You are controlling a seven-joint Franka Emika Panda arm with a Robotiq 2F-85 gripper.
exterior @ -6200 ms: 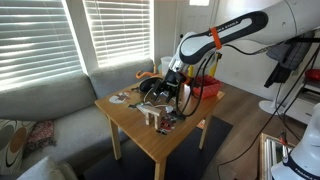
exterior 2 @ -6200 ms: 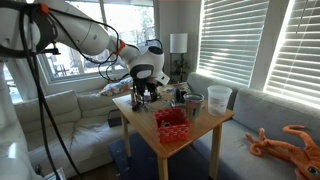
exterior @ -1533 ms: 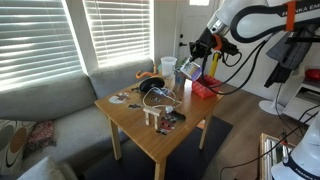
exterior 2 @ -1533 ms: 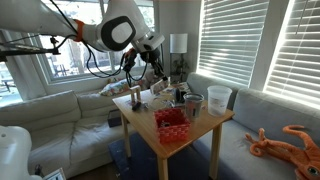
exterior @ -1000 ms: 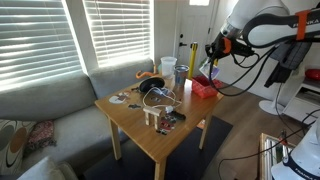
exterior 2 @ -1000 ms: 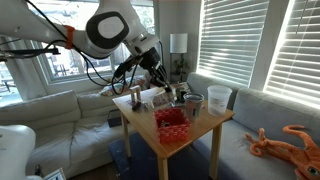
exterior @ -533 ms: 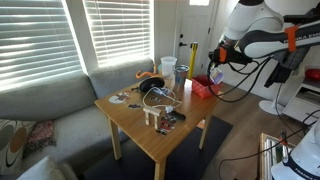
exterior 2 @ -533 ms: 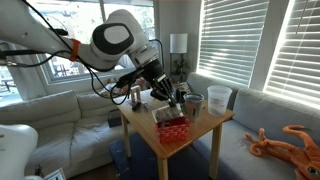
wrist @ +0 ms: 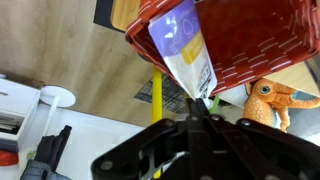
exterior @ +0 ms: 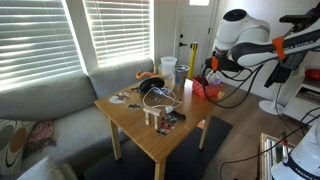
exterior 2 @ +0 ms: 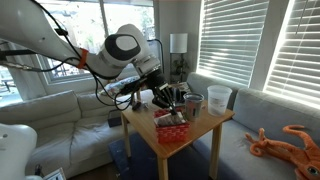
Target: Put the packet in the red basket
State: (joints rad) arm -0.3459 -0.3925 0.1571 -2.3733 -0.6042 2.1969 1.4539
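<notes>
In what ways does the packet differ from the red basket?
The packet is pale whitish with lilac print; the red basket is bright red. The packet is flat and smaller; the basket is an open box. The packet hangs in the jaws; the basket stands on the table.

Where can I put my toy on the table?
Bare wood: the near edges of the table, in front of the dark clutter, and a patch between clutter and red basket. Crowded: the middle, around the white cable.
</notes>
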